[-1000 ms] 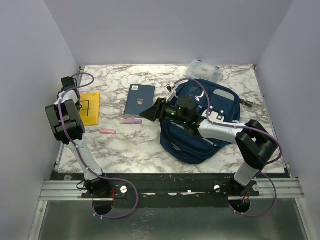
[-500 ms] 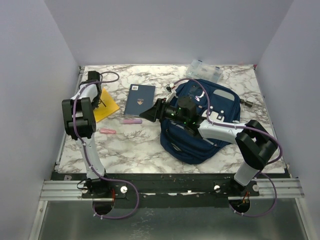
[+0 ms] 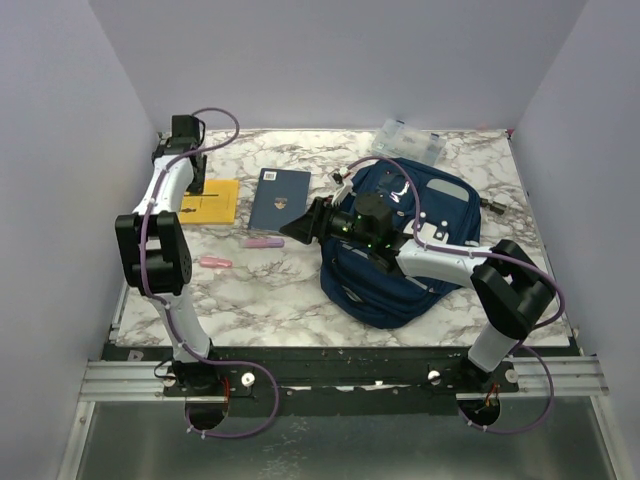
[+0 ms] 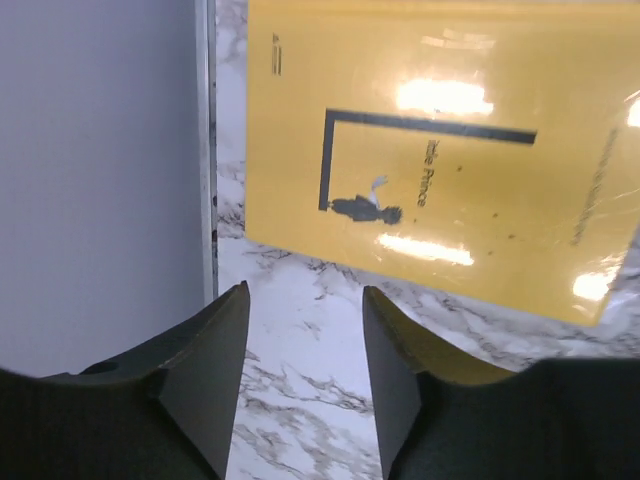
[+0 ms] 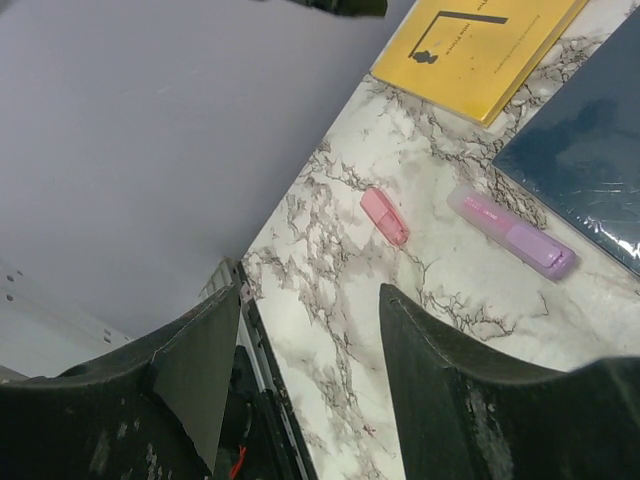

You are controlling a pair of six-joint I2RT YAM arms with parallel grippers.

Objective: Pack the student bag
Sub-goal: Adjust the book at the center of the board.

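The student bag, navy blue, lies on the right half of the marble table. A yellow book rests flat at the far left. My left gripper stands open just off the book's edge, by the left wall, with only marble between its fingers. My right gripper hangs open and empty left of the bag, above the near corner of a navy notebook.
A purple highlighter and a pink eraser lie in front of the notebook. A clear plastic compartment box stands behind the bag. The left wall is close beside the left gripper.
The left arm swung to the right and toward the back, carrying the yellow book rightward; its gripper then opened and let the book go flat. The right arm has not moved.
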